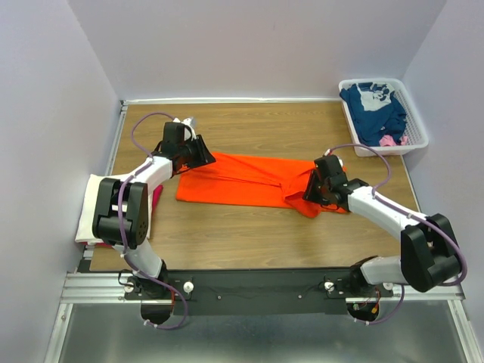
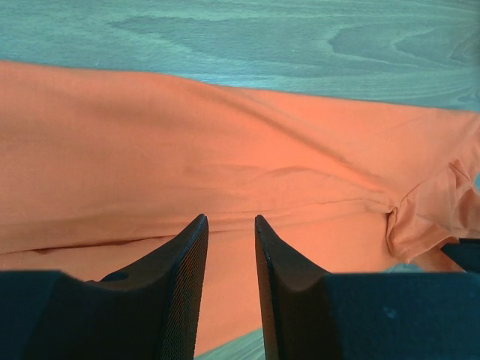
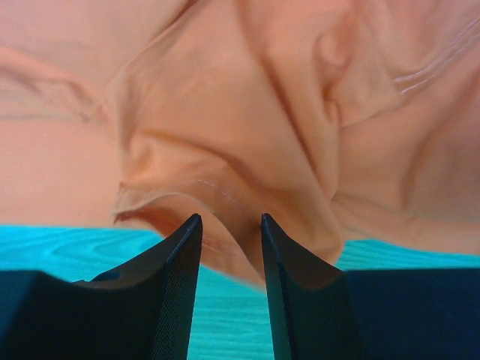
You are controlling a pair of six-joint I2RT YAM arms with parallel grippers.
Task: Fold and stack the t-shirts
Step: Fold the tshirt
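A bright orange t-shirt (image 1: 242,180) lies spread across the middle of the table, its right end bunched into folds (image 1: 306,198). My left gripper (image 1: 206,156) sits over the shirt's far left corner. In the left wrist view its jaws (image 2: 230,217) stand apart above flat orange cloth (image 2: 187,157), pinching nothing. My right gripper (image 1: 311,187) is at the bunched right end. In the right wrist view it (image 3: 231,217) is open, with a raised fold of the orange cloth (image 3: 225,150) at its tips. A folded cream-white t-shirt (image 1: 89,212) with a magenta one (image 1: 157,198) lies at the left edge.
A white slotted basket (image 1: 418,141) stands at the back right corner, holding a navy blue t-shirt with white print (image 1: 374,110) and a bit of pink cloth (image 1: 389,141). Bare wood (image 1: 249,234) shows in front of the orange shirt. Grey walls close in three sides.
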